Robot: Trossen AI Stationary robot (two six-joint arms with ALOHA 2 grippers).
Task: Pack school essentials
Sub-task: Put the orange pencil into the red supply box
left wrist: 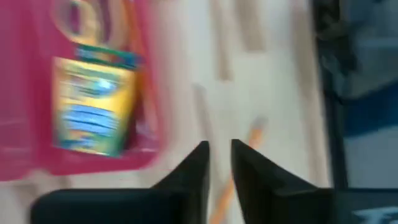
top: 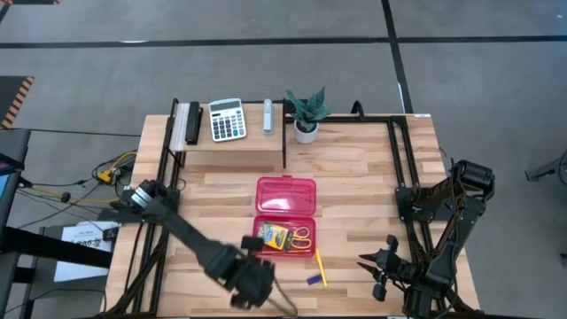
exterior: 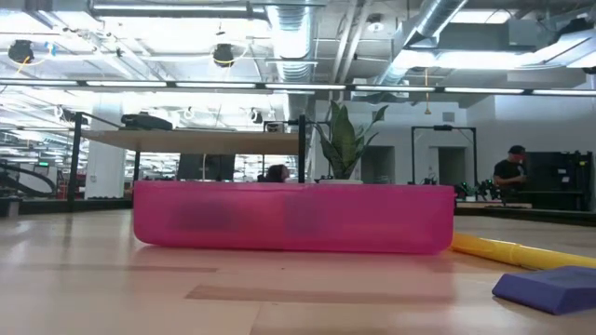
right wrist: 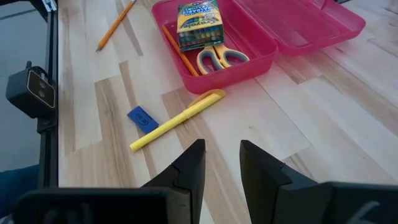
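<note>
Glossy plastic case (top: 285, 206), wood table (top: 354, 177)

Crayon box (right wrist: 199, 23) and scissors (right wrist: 221, 58) in case (right wrist: 261, 46) (eraser (right wrist: 142, 119) outside).

One pink case (top: 285, 206), one crayon box (top: 275, 237), two pencils (right wrist: 114, 25), one eraser (right wrist: 142, 119).

You have a translucent pink case (right wrist: 261, 37). In it, your crayon box (right wrist: 199, 23) is yellow and green with a blue band, and the scissors (right wrist: 221, 58) have yellow handles beside an orange pencil (right wrist: 180, 50). On your pale striped wood table (right wrist: 298, 124) lie a yellow pen (right wrist: 177, 119), a blue eraser (right wrist: 142, 119) and another orange pencil (right wrist: 115, 26). Your calculator (top: 227, 120) is white with dark keys; your plant (top: 306, 108) is green in a white pot.
</note>
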